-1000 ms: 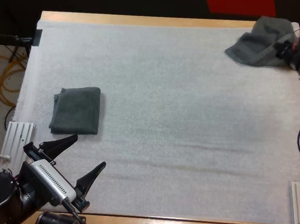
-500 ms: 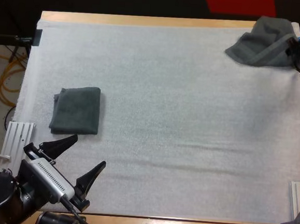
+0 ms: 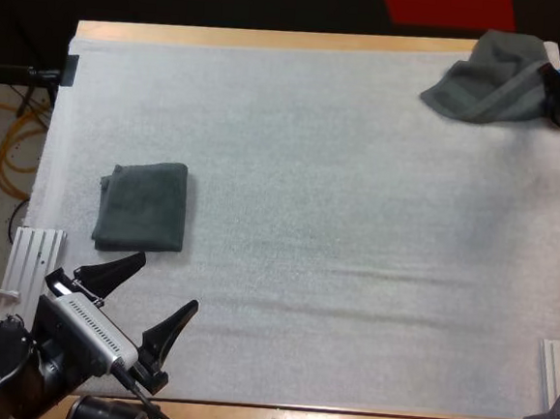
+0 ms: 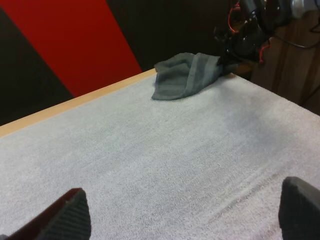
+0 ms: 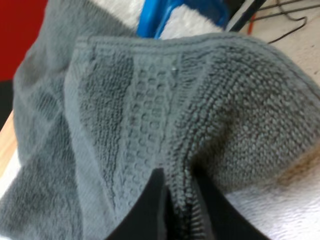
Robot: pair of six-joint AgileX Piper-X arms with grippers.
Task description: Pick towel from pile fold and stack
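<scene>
A dark grey-green crumpled towel [image 3: 489, 78] lies in a loose heap at the far right corner of the white foam mat [image 3: 356, 225] that covers the wooden bench [image 3: 274, 39]. The right hand [image 5: 176, 192] is at that heap's right side, its two black fingers [image 5: 150, 205] closed narrowly on a raised fold of the cloth, which is pinched between them from both sides. The ribbed border and woven band of the towel bulge up just above the grip. In the left wrist view the same heap sits at the mat's far edge, with the right arm's dark wrist touching its right side.

A second dark grey-green towel, folded into a neat flat square [image 3: 142, 205], rests on the left part of the mat, well apart from the crumpled one.

The left hand [image 3: 142, 301] hangs over the near left corner of the mat, just near of the folded towel and not touching it. Its fingers [image 4: 67, 215] are spread wide, with bare mat between them and nothing held.
</scene>
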